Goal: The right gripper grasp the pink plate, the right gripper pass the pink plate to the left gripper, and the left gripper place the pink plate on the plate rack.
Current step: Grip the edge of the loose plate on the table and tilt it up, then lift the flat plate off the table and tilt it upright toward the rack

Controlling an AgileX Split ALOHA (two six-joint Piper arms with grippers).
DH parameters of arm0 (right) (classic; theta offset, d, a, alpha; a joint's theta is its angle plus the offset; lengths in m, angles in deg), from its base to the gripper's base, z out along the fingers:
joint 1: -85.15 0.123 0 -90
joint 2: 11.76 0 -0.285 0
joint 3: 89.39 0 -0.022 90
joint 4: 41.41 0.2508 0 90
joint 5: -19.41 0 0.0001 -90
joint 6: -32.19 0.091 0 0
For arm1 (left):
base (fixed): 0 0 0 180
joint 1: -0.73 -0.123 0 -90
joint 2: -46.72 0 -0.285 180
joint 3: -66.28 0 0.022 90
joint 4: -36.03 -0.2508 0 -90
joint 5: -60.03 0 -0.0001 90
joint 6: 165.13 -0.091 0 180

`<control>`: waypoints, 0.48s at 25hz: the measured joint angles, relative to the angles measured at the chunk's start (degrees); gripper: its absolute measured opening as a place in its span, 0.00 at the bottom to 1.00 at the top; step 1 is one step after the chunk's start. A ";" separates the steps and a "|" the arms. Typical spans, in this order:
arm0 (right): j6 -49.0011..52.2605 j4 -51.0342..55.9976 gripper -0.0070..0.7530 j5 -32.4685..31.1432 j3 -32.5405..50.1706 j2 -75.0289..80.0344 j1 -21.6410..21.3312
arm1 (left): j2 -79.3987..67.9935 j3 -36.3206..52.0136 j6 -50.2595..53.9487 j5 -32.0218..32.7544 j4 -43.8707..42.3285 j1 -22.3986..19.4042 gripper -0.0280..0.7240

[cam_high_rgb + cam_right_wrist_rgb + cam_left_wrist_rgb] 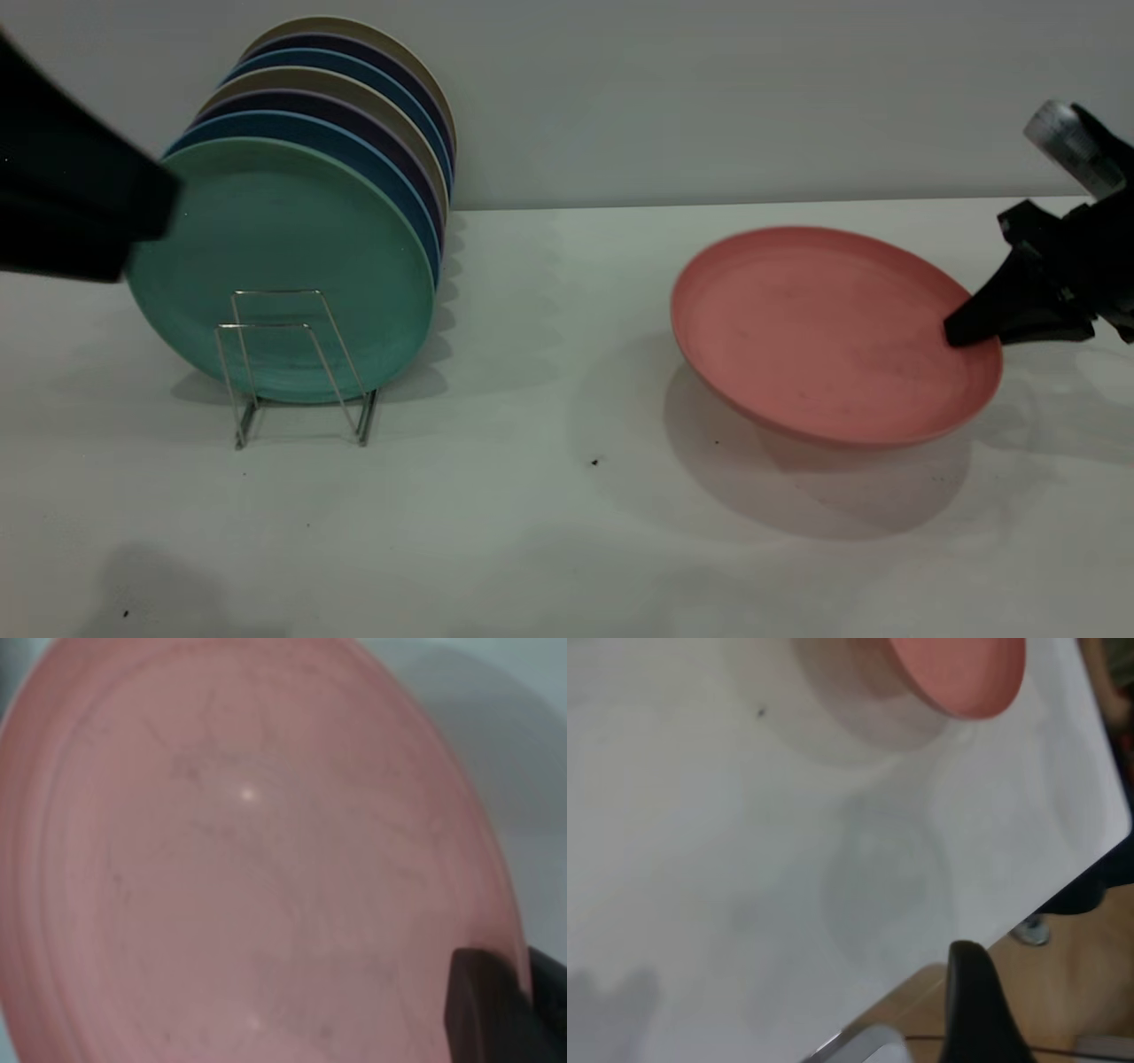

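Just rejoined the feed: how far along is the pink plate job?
Grasp looks done: the right gripper pinches the pink plate by its rim, lifted off the table. Handover is left; the left gripper is near the plate rack, whose front slots are free.

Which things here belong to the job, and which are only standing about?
For the job:
- pink plate, lifted off the table
- right claw, shut on its rim
- left claw, near the rack
- plate rack

Standing about:
- green plate
- the plates behind it
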 joint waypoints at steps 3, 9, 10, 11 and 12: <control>1.69 -0.72 0.03 -1.83 0.00 -0.57 0.38 | -5.79 -0.06 -7.93 -0.74 7.04 0.00 0.62; 2.86 -1.43 0.03 -2.69 0.00 -0.62 3.40 | -16.60 -0.57 -19.91 -0.64 18.72 0.00 0.60; 2.94 -1.48 0.03 -2.74 0.00 -0.62 4.16 | -18.27 -0.57 -21.29 -0.54 20.34 0.00 0.60; 2.99 -1.49 0.03 -2.80 0.00 -0.62 4.79 | -19.87 -0.57 -22.78 -0.32 21.73 0.00 0.60; 2.99 -1.56 0.03 -3.15 0.00 -0.62 5.53 | -21.09 -0.57 -24.08 0.00 22.77 0.00 0.60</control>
